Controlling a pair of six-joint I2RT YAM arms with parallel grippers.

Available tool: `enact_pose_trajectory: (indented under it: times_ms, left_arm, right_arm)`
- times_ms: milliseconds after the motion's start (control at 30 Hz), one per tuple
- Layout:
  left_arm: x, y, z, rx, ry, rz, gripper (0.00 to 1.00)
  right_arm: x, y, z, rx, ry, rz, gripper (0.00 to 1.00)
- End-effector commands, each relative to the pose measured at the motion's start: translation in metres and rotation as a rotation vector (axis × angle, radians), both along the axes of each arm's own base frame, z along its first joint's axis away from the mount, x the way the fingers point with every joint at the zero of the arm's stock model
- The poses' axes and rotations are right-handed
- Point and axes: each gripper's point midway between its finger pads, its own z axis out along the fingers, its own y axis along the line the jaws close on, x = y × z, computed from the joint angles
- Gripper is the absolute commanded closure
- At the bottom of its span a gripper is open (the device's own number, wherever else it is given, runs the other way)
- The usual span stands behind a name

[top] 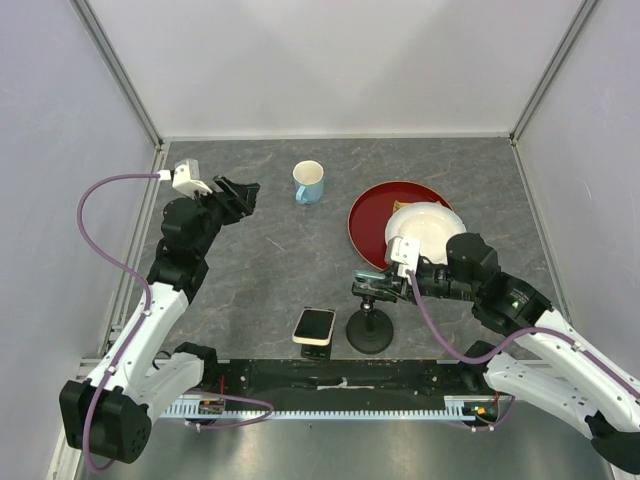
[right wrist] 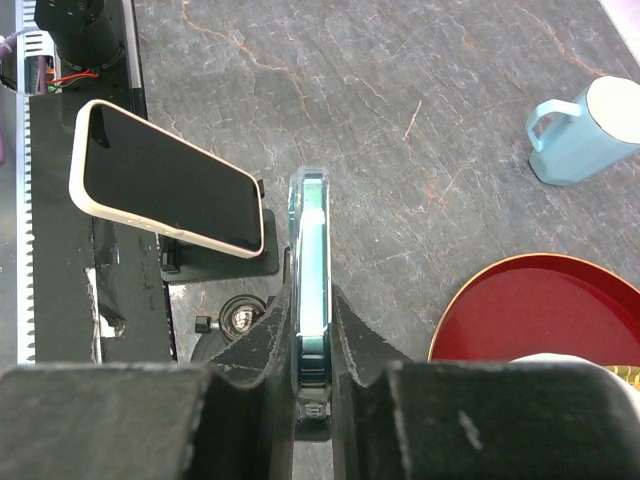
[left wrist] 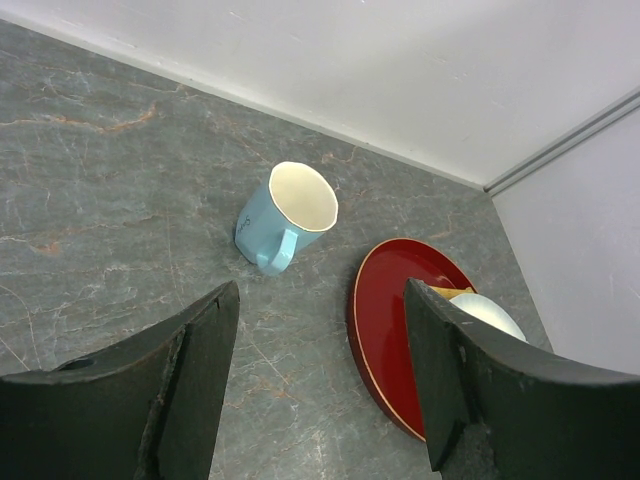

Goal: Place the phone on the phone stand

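The phone (top: 313, 326), dark screen in a cream case, leans tilted on the small black wedge phone stand (right wrist: 225, 262) at the table's near edge. It also shows in the right wrist view (right wrist: 165, 185). My right gripper (top: 372, 285) (right wrist: 312, 290) is just right of it, shut on a thin teal-edged flat object (right wrist: 313, 230) seen edge-on above the pole stand. It does not touch the phone. My left gripper (top: 243, 192) (left wrist: 320, 300) is open and empty at the far left, above the table.
A taller black pole stand with a round base (top: 370, 332) stands right of the phone. A light blue mug (top: 309, 181) (left wrist: 285, 213) is at the back. A red plate (top: 370, 215) (left wrist: 400, 320) holds a white bowl (top: 430, 225).
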Motion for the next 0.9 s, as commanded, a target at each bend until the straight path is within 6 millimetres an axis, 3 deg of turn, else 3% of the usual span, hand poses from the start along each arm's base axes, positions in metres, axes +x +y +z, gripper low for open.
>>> enact_pose_trajectory:
  times_ms: [0,233,400,500,867]
  left_arm:
    - [0.000,-0.001,0.012,-0.029,-0.043,-0.007,0.27]
    - [-0.001,0.000,0.015,-0.027,-0.053,-0.002,0.27]
    - [-0.001,-0.001,0.016,-0.029,-0.057,-0.008,0.27]
    - [-0.002,-0.002,0.016,-0.029,-0.057,-0.011,0.27]
    - [-0.002,-0.003,0.014,-0.032,-0.054,-0.019,0.27]
  right_arm:
    - [0.007,0.007,0.038,0.109,-0.104,0.001,0.88]
    - [0.006,0.009,0.032,0.095,-0.080,0.005,0.78]
    - [0.006,0.011,0.029,0.085,-0.054,0.011,0.60]
    - [0.005,0.012,0.026,0.076,-0.035,0.015,0.54]
    - [-0.002,0.010,0.033,0.106,-0.017,0.011,0.43]
